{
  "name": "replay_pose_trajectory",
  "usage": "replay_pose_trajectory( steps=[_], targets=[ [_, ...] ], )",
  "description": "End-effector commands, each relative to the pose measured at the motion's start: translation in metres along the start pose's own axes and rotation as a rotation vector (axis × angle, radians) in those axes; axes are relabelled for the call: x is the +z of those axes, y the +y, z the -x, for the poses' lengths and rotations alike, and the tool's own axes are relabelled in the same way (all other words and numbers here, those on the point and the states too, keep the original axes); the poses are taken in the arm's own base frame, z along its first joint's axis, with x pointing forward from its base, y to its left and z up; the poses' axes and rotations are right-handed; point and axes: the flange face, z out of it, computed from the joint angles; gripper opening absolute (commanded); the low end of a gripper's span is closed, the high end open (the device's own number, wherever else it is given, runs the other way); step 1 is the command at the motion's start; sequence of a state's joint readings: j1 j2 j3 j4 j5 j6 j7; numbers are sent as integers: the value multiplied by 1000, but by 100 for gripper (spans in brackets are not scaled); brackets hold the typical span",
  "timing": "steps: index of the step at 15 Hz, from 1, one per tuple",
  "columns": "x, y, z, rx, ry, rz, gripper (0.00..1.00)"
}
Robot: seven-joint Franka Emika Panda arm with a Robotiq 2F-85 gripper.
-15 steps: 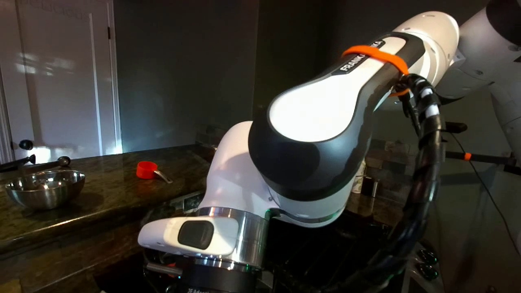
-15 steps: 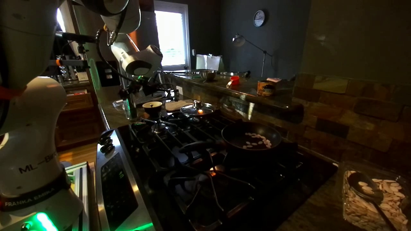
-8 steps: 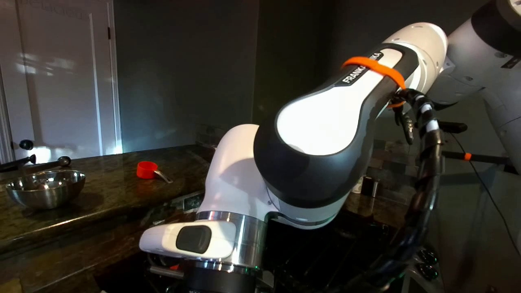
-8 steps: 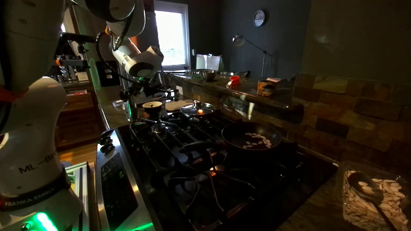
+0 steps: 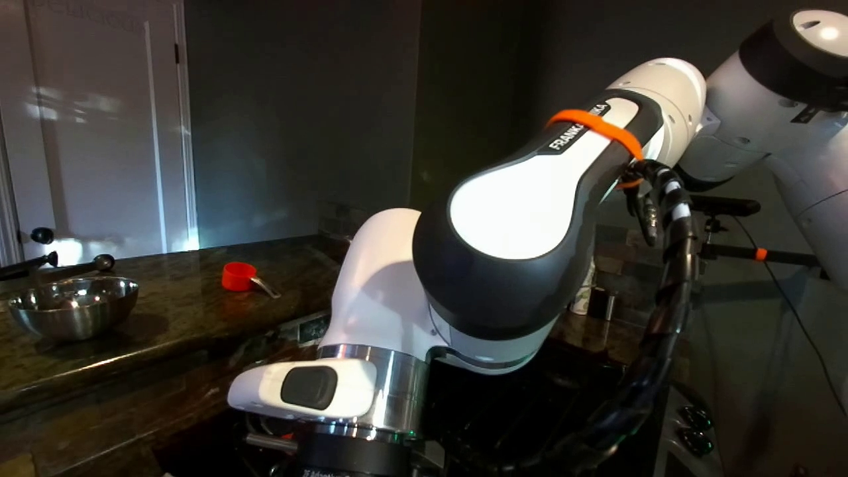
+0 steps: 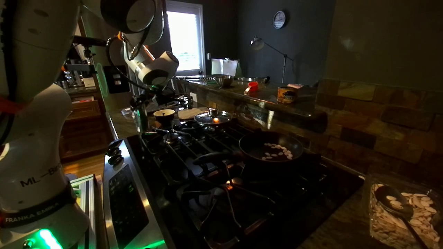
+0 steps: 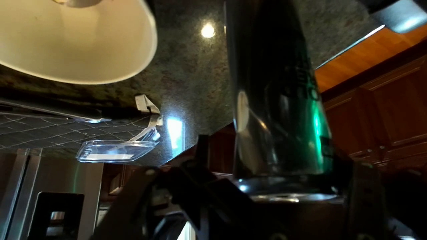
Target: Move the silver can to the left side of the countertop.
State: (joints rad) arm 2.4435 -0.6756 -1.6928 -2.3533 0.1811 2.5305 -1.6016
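In the wrist view the silver can [image 7: 280,116], base cut off, rim toward the gripper [image 7: 282,156], is loosely straddled by parted jaws. In an exterior view it is dimly seen upright on the lower countertop [image 6: 125,128]. In an exterior view the gripper is cut off below the arm [image 5: 503,291].
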Motion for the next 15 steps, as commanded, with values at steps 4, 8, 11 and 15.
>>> replay_pose_trajectory(
  steps=[4,8,11,15],
  targets=[
    [-13,8,-9,78,-103,36,100],
    [-26,7,-17,137,-167,93,100],
    [-33,2,-22,182,-199,91,100],
    [-40,-12,-30,224,-218,55,100]
  ],
)
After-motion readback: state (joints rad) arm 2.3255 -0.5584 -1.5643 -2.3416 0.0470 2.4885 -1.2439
